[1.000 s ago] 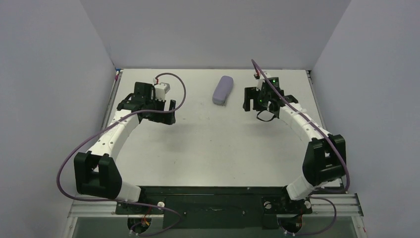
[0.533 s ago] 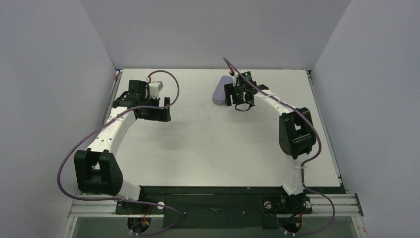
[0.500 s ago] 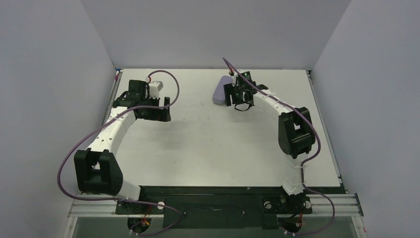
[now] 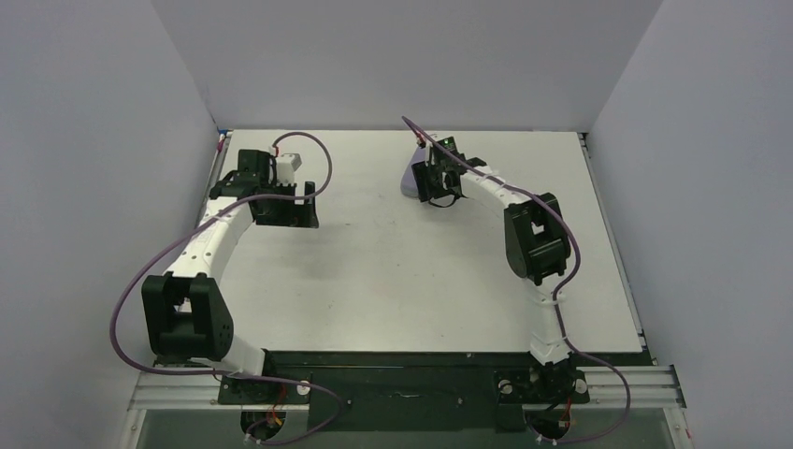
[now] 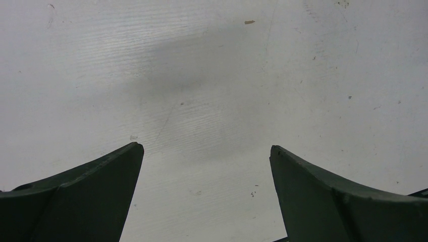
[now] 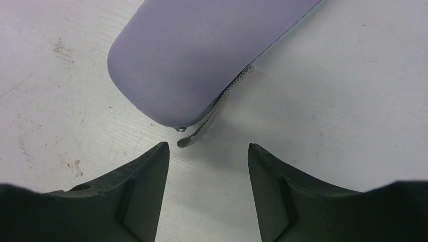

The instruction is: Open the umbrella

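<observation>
The umbrella itself is not in view. A closed lavender oval hard case (image 6: 202, 55) lies at the back middle of the table, with a grey zip strap (image 6: 217, 108) hanging from its near end. In the top view only its left edge (image 4: 408, 180) shows past my right gripper (image 4: 424, 183). That gripper (image 6: 208, 146) is open and empty; its fingertips are just short of the case's rounded end and the strap tip lies between them. My left gripper (image 4: 308, 208) is open and empty over bare table at the back left, as the left wrist view (image 5: 206, 147) also shows.
The white table (image 4: 393, 271) is enclosed by grey walls at the back and on both sides. The right arm's elbow (image 4: 535, 238) stands over the middle right of the table. The left arm's cable (image 4: 309, 154) loops near the back left.
My right arm has swung left and back, bringing its gripper from beside the case right up to the case's end. My left gripper has drifted a little back and left.
</observation>
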Controlling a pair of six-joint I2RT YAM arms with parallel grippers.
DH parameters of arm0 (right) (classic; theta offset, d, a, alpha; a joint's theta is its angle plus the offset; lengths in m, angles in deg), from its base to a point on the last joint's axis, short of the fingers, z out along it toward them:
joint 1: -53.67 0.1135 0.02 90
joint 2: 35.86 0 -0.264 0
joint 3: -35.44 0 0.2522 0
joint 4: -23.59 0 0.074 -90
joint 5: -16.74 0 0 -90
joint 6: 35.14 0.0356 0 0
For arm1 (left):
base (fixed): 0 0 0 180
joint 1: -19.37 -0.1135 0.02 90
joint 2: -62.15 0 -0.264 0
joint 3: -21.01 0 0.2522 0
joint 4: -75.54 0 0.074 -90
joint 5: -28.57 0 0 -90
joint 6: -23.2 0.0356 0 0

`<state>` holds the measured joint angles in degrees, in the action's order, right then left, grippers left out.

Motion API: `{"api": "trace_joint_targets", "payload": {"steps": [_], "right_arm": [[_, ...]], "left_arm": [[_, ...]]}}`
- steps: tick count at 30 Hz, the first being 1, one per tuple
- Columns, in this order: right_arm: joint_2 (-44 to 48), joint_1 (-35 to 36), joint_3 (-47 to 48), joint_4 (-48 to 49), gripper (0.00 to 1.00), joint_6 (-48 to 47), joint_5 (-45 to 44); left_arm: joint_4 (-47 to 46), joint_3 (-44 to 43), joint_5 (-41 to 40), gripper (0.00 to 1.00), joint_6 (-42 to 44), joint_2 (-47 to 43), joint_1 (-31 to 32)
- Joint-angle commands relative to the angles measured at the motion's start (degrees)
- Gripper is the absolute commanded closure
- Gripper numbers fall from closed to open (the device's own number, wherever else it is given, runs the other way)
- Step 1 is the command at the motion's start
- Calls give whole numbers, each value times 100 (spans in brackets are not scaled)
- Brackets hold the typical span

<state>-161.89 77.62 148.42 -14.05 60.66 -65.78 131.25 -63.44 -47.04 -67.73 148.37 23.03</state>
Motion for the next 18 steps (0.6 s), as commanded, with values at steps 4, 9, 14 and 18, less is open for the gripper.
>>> {"api": "trace_joint_targets", "payload": {"steps": [4, 9, 14, 18], "right_arm": [[-214, 63, 418, 68, 53, -123, -288], [-359, 67, 596, 68, 71, -137, -303], [-391, 72, 640, 70, 95, -259, -183], [-272, 68, 493, 77, 100, -316, -23]], "left_arm": [[-18, -332, 255, 3, -37, 56, -170], [-10, -296, 281, 3, -48, 39, -221], [-19, -226, 279, 3, -40, -8, -254], [-28, -208, 307, 3, -42, -4, -261]]}}
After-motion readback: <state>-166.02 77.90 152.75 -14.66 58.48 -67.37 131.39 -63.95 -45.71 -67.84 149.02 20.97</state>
